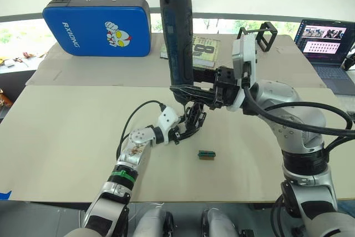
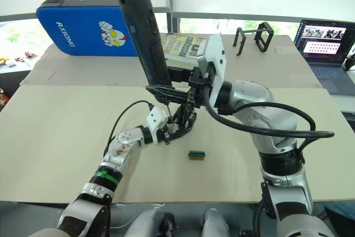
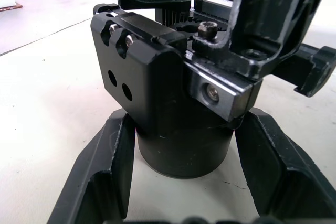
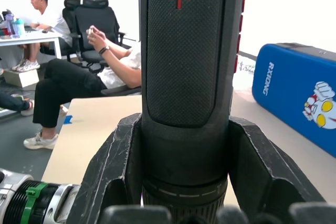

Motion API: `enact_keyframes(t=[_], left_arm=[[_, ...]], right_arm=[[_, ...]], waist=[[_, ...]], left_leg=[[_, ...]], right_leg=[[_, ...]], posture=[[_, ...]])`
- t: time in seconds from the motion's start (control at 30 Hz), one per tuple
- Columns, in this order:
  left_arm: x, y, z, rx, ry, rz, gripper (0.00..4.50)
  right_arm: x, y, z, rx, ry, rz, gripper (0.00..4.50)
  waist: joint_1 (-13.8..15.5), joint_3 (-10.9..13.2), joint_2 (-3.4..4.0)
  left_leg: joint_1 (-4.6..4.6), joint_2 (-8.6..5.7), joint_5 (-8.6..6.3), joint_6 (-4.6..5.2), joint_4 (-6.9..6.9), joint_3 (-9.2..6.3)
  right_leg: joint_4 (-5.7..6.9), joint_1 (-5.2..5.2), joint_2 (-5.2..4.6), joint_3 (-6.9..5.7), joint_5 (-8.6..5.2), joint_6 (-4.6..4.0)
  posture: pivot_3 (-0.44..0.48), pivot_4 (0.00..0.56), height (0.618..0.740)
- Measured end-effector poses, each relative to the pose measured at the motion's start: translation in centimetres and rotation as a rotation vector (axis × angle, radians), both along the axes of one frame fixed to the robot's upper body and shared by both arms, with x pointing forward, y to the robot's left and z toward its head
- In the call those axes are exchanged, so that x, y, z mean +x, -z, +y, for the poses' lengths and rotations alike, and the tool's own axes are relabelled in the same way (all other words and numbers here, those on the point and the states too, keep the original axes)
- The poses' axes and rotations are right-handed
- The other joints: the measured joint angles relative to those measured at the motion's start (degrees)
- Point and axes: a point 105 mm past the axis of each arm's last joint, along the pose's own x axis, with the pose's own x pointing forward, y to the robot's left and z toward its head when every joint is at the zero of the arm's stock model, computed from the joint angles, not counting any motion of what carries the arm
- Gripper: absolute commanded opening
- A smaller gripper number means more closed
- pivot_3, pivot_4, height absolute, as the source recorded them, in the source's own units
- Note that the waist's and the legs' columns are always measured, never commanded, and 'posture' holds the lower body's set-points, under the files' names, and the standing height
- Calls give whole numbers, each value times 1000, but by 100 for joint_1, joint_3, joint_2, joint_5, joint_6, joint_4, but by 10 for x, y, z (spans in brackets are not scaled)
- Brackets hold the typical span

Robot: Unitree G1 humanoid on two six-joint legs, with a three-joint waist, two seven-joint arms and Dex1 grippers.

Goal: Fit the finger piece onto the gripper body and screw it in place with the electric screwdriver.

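The gripper body (image 3: 173, 103) stands on the table on its round base, and my left gripper (image 3: 184, 177) is shut around that base, one finger on each side. A black tapered part, which I take for the finger piece (image 3: 273, 19), sits on top of the body beside a screw head. My right gripper (image 1: 194, 90) is shut on the electric screwdriver (image 1: 177, 31). It holds the tool nearly upright, leaning slightly, with the thin bit pointing down at the top of the gripper body (image 1: 194, 117). Whether the bit touches a screw is hidden.
A small green-and-dark block (image 1: 206, 154) lies on the table just in front of the gripper body. At the back are a blue case (image 1: 97, 24), a book (image 1: 204, 48), a black wire-frame stand (image 1: 265, 34) and a laptop (image 1: 327, 43). Seated people (image 4: 79, 72) are beyond the table.
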Motion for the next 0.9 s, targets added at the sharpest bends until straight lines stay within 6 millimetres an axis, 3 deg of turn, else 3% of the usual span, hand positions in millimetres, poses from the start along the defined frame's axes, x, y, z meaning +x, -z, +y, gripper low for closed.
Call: enact_keyframes(t=[0.9], left_arm=[[-1,0,5,6,-5,-7,2269]], right_arm=[[13,-3,3,-27,30,-91,1863]], waist=[[-69,-1,1]], left_leg=[[1,-1,1,-3,-5,1]], right_leg=[[-2,-1,2,0,0,0]], posture=[[0,150,740]])
